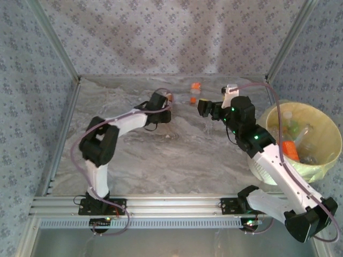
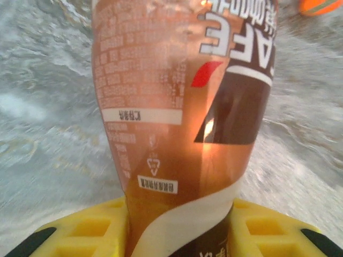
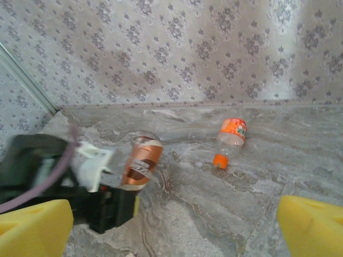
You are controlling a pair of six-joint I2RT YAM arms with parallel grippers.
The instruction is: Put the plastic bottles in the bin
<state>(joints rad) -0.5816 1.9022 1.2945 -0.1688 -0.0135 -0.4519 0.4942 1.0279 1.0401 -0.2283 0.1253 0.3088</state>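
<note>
A: Entry 1, the largest item?
B: A grey marbled table top (image 1: 182,160), with patterned cloth walls (image 1: 161,37) on 3 sides.

A: Entry 2?
B: A large round white bin (image 1: 316,109) lined with a pale yellow bag. It stands at the table's right edge, beside the right arm. Several clear plastic bottles (image 1: 300,136) lie inside it, 1 showing an orange patch.

A: Entry 3, the grippers?
B: There are 2, on white-and-black arms. The left gripper (image 2: 179,235) has its yellow fingers (image 2: 91,230) clamped on either side of a brown-labelled plastic bottle (image 2: 182,107), near one end of it. The label carries white print and a red mark. The bottle is left of the table's centre, toward the back. I cannot tell whether it is clear of the surface. The right gripper (image 3: 174,225) has its yellow fingers spread wide and is empty. It sits over the table's middle back, facing the rear wall.

A: Entry 4, the smallest?
B: 1 clear plastic bottle with an orange label and orange cap (image 3: 229,140). It lies on its side on the table near the back wall, apart from both grippers.
</note>
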